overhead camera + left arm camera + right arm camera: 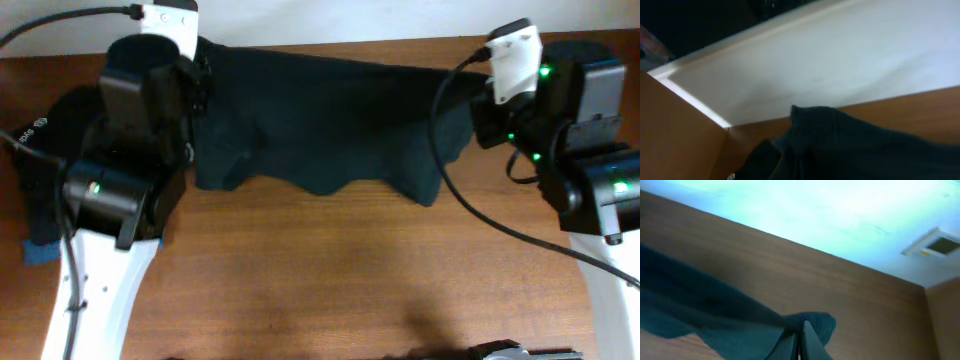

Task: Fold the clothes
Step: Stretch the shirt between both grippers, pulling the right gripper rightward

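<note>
Two arms reach toward the far edge of the wooden table (330, 280), one at each end of a black garment (320, 120) that is stretched sideways between them. The left arm comes up from the near left corner, its white link angled inward and its dark wrist section bent forward, which puts the left gripper (200, 85) at the garment's left end. The left wrist view shows only a dark finger shape at the bottom edge with fabric bunched beside it, so it cannot be told whether those jaws are together or apart. The right arm mirrors this from the near right corner, green indicator lights lit along its joints and a black cable looping off its wrist. The right gripper (801, 332) has its two fingers pressed together, only a thin seam between them, clamped on a gathered corner of the garment. From that corner the cloth runs off taut to the left. In the overhead view the garment's near edge hangs in uneven scallops. A pile of black clothes (55, 130) with white lettering lies under the left arm at the left edge of the table. A blue scrap of cloth (38, 252) shows at the pile's near side.
</note>
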Controlling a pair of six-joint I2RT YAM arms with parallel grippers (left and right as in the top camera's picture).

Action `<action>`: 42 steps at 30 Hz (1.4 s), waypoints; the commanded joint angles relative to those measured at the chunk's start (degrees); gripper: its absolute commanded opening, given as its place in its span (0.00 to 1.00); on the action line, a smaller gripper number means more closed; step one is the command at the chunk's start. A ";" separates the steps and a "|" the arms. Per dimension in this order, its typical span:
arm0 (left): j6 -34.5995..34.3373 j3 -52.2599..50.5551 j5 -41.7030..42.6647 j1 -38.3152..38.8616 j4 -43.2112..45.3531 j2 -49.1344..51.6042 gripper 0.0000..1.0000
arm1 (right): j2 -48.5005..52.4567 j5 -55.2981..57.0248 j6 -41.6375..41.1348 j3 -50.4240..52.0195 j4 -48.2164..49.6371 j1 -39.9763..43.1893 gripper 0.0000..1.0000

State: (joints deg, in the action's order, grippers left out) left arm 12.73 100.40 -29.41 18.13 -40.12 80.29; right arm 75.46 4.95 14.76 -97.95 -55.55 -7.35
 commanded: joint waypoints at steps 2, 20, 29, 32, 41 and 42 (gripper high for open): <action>1.11 0.63 -1.51 -1.09 -1.75 1.33 0.00 | -0.74 1.38 -0.90 -2.14 -1.64 3.76 0.04; 1.11 0.66 -1.46 -1.05 -3.04 1.07 0.00 | -0.37 1.40 -0.87 -2.12 -3.04 6.75 0.04; 1.14 0.66 5.66 -1.05 8.44 6.91 0.00 | 7.98 1.31 -0.02 -2.12 -1.36 7.08 0.04; 1.88 0.66 5.70 -1.70 13.35 12.63 0.00 | 14.71 0.81 1.55 -2.12 2.58 7.78 0.04; 10.40 0.87 5.62 -3.93 39.23 22.77 0.00 | 25.14 0.92 1.62 -4.22 23.34 8.17 0.04; 11.47 1.64 5.62 -3.93 40.52 22.75 0.00 | 25.07 0.94 1.11 -5.86 23.45 8.20 0.04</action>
State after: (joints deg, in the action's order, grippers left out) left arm 19.11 100.16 -23.05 14.83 -3.79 104.29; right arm 102.21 4.47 16.71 -99.44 -33.58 0.08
